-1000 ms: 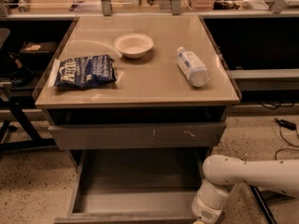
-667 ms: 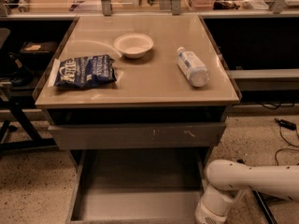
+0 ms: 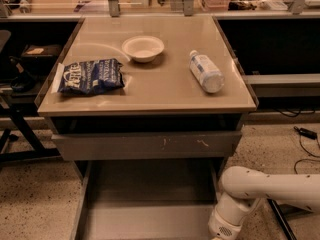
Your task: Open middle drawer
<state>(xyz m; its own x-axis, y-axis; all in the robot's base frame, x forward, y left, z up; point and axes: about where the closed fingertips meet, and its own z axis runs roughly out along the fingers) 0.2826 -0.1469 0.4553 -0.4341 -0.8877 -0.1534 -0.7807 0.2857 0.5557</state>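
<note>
While the middle drawer [image 3: 150, 219] is pulled out, arm [image 3: 270, 186] bent beside its right front, gripper cut off below, state cannot be told.

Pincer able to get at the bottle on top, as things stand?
Probably yes. The bottle lies alone near the right edge of the tabletop, nothing over it. The pincer sits low beside the open middle drawer, so it must rise past the overhanging edge.

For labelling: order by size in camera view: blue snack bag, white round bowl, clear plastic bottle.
1. blue snack bag
2. white round bowl and clear plastic bottle look alike
The gripper is bottom right, beside the open grey drawer.
</note>
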